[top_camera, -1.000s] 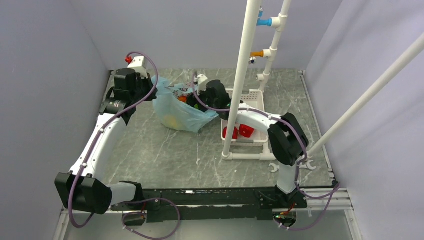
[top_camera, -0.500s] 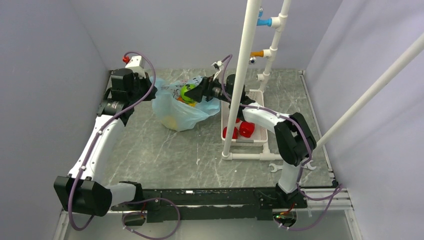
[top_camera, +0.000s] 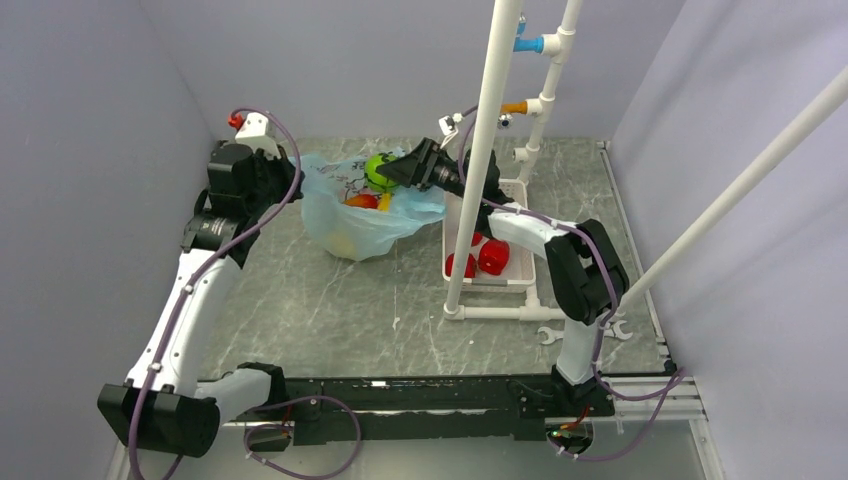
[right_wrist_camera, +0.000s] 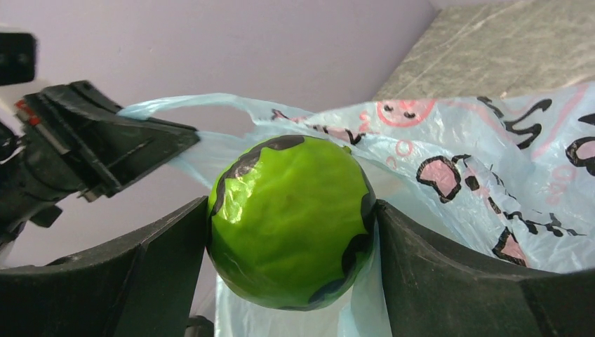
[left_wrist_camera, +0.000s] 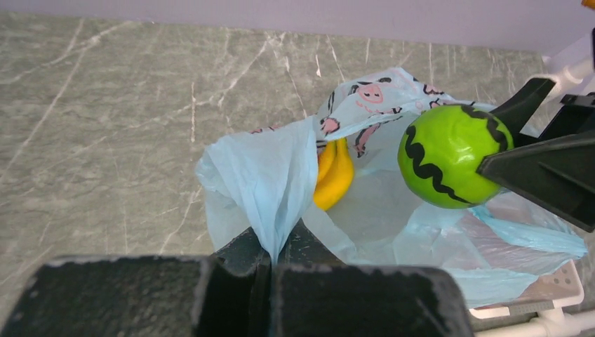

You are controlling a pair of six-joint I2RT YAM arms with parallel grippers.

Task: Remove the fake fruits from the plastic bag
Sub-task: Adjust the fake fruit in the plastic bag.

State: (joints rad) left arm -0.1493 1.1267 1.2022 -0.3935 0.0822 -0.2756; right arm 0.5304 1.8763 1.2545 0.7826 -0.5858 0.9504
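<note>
My right gripper (top_camera: 393, 172) is clamped on the green fruit (right_wrist_camera: 291, 221), both fingers snug on its sides, just above the mouth of the plastic bag (left_wrist_camera: 266, 175). My left gripper (left_wrist_camera: 270, 258) is closed on a fold of the bag's rim. I judge it best to raise the fruit clear of the film while the left anchors the rim. A yellow banana (left_wrist_camera: 335, 179) lies inside.

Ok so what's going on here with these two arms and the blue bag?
The left gripper pinches the edge of the light-blue plastic bag, holding it open. The right gripper is shut on the green fake fruit, lifted at the bag's mouth. A yellow banana lies inside the bag, and red pieces sit in the white basket beside it.
</note>
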